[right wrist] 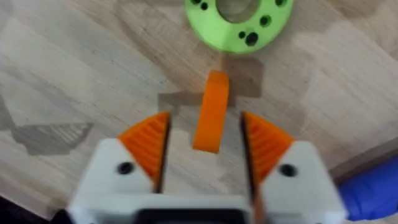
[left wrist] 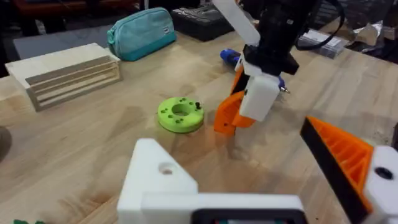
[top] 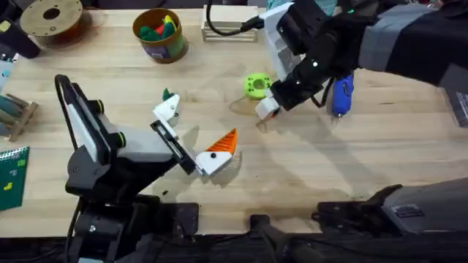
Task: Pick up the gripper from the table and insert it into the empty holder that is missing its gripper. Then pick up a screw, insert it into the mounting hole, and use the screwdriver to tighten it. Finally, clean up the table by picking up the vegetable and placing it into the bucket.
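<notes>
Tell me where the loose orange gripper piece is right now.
The gripper stands between the right claw's open fingers, apart from both pads, beside the green disc at the table's centre-right.

Pale wooden tabletop (top: 351, 168) with long straight grain, evenly lit, soft shadows on the boards. Along the far edge, a brown filament spool (top: 51, 18) at one corner and a slatted wooden crate (left wrist: 62, 74) beside a teal zip pouch (left wrist: 142, 32). Beyond the table, dark and indistinct clutter; on the table, a green spiral notebook (top: 13, 175) near the left border.
</notes>
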Controlling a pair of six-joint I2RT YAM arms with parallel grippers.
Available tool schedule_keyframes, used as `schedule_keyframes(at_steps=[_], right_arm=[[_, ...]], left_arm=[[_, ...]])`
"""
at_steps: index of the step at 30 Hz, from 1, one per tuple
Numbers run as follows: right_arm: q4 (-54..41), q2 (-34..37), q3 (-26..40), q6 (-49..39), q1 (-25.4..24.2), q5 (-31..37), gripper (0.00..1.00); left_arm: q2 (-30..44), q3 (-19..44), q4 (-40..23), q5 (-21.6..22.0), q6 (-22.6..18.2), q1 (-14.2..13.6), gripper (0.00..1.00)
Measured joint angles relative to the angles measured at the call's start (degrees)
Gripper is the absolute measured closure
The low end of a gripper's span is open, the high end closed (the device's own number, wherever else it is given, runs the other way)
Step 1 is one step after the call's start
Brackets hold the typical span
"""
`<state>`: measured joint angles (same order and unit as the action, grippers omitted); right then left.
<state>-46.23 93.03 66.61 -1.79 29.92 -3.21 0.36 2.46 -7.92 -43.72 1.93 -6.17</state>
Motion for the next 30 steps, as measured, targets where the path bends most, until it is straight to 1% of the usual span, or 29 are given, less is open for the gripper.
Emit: schedule_keyframes(at_steps=[1, 3, 4, 6, 12, 17, 20, 22, 23, 26, 30], right_arm=[[-0.05, -0.02, 0.00, -0.19, 0.35, 0.01, 0.665], [-0.04, -0.02, 0.05, -0.13, 0.41, 0.17, 0.938], [-0.07, -0.02, 0.20, -0.15, 0.41, 0.18, 0.978], [-0.38, -0.01, 0.31, -0.17, 0.41, 0.18, 0.980], [-8.20, -0.54, 3.36, -0.17, 0.41, 0.16, 0.981], [-11.60, -3.07, 10.82, -0.71, 0.41, 0.10, 0.981], [-11.39, -4.78, 15.23, -2.06, 0.20, -2.32, 0.981], [-11.13, -5.46, 17.25, -3.05, -0.29, -5.92, 0.981], [-11.95, -5.81, 18.47, -4.30, -2.56, -13.70, 0.981], [-14.38, -5.64, 18.41, -5.88, -5.69, -22.34, 0.981], [-14.91, -5.64, 17.88, -7.31, -8.71, -31.90, 0.981]], left_arm=[[0.00, 0.00, 0.00, -0.02, 0.00, 0.00, 0.015], [0.00, -0.02, 0.00, -0.02, 0.00, 0.00, 0.015], [0.00, -0.02, 0.00, -0.02, 0.00, 0.00, 0.015], [0.00, -0.02, 0.00, 0.00, 0.00, 0.00, 0.015], [-0.01, 0.00, 0.00, -0.02, 0.00, 0.00, 0.015], [0.00, -0.02, 0.00, -0.01, 0.00, 0.00, 0.015], [0.00, -0.02, 0.00, 0.00, 0.00, 0.00, 0.015], [0.00, -0.02, 0.00, 0.00, 0.00, 0.00, 0.015], [0.00, -0.02, 0.00, 0.00, 0.00, 0.00, 0.016], [0.00, 0.00, 0.00, 0.00, 0.00, 0.00, 0.015], [0.00, -0.02, 0.00, 0.00, 0.00, 0.00, 0.015]])
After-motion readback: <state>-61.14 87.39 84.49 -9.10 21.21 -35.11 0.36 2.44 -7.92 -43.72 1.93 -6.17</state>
